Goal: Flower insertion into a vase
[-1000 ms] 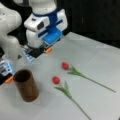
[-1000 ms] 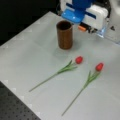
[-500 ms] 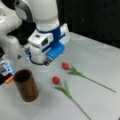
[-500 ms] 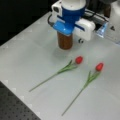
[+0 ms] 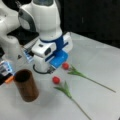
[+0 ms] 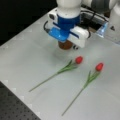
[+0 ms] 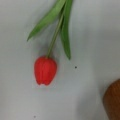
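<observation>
Red tulips, two (image 5: pixel 56 80) (image 5: pixel 65 66), lie flat on your grey counter (image 5: pixel 100 65), stems apart. One brown vase (image 5: pixel 26 85) stands upright at a front view's left. Your gripper (image 5: pixel 51 70) hovers between vase and blooms; jaws' opening cannot be told. No readable writing.

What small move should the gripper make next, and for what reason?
Probably descend toward the nearer tulip. Both tulips lie flat on the table, none stands in the vase, and the wrist view shows this tulip's red head just below the gripper.
</observation>
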